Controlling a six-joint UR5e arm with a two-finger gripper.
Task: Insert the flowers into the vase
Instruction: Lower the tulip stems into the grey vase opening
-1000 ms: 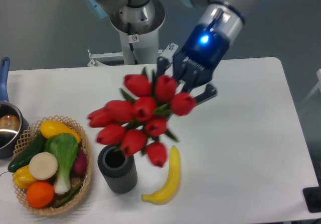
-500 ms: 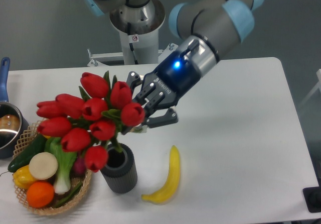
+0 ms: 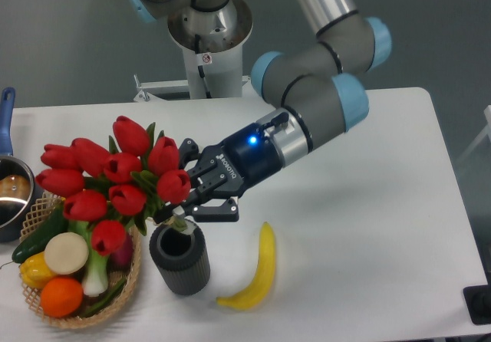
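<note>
My gripper [image 3: 186, 204] pinches the flowers [image 3: 115, 179] by the stems, right over the vase [image 3: 180, 260]. The white writing on my wrist reads "ROBOTIQ".

Pretty even overhead lighting, bright on the white table [image 3: 368, 227], with only soft shadows under the banana [image 3: 254, 274] and vase [image 3: 181, 259]. Slightly soft focus overall, plus a blue LED glow on the gripper [image 3: 188, 204].

Grey arm [image 3: 307, 89] with pale-blue joint caps, black hand [image 3: 201, 190], glowing blue light.
</note>
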